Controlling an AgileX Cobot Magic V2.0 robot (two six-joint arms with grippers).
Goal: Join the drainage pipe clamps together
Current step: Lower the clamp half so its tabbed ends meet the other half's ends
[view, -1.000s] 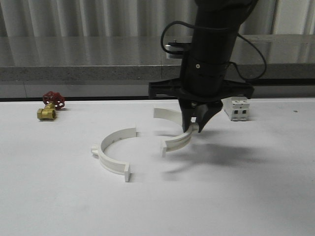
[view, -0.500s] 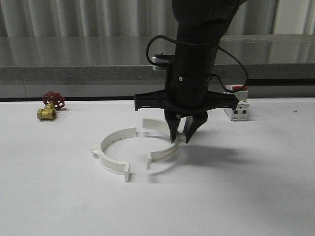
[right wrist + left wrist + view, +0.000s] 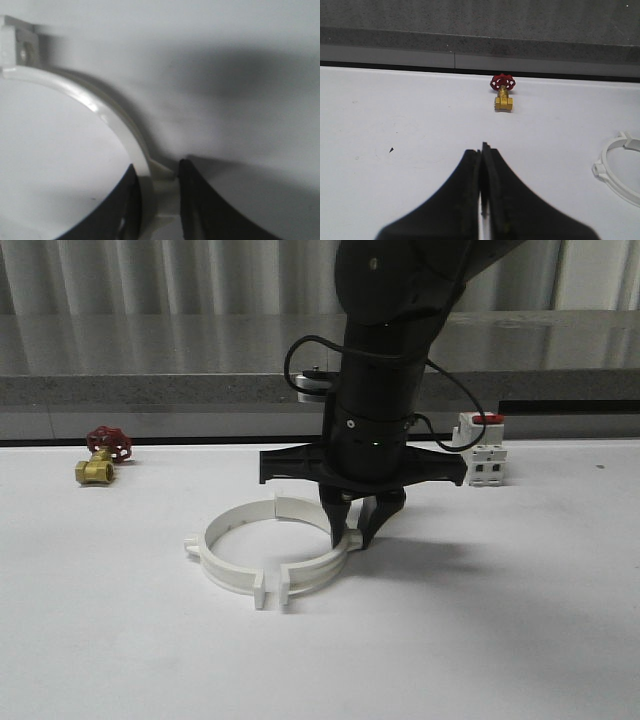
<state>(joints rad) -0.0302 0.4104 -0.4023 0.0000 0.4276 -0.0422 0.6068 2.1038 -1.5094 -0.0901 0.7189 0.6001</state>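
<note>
Two white drainage pipe clamps lie as a near-closed ring on the white table. The left half (image 3: 222,562) rests flat and free. My right gripper (image 3: 351,538) points straight down, shut on the band of the right half (image 3: 310,575). The two halves' tabs sit next to each other at the front (image 3: 271,592) and at the back (image 3: 278,503). In the right wrist view the fingers (image 3: 200,200) pinch the curved band (image 3: 100,107), and a holed tab (image 3: 20,47) shows at its end. My left gripper (image 3: 482,148) hovers shut and empty over bare table; the left half (image 3: 603,161) shows at that view's edge.
A brass valve with a red handwheel (image 3: 100,456) (image 3: 503,95) sits at the far left of the table. A white breaker with a red switch (image 3: 480,455) stands behind the right arm. A grey ledge (image 3: 150,390) runs along the table's back edge.
My right gripper has carried its clamp half leftward and down, bringing its tabs up against those of the resting half. The left half has not moved.
</note>
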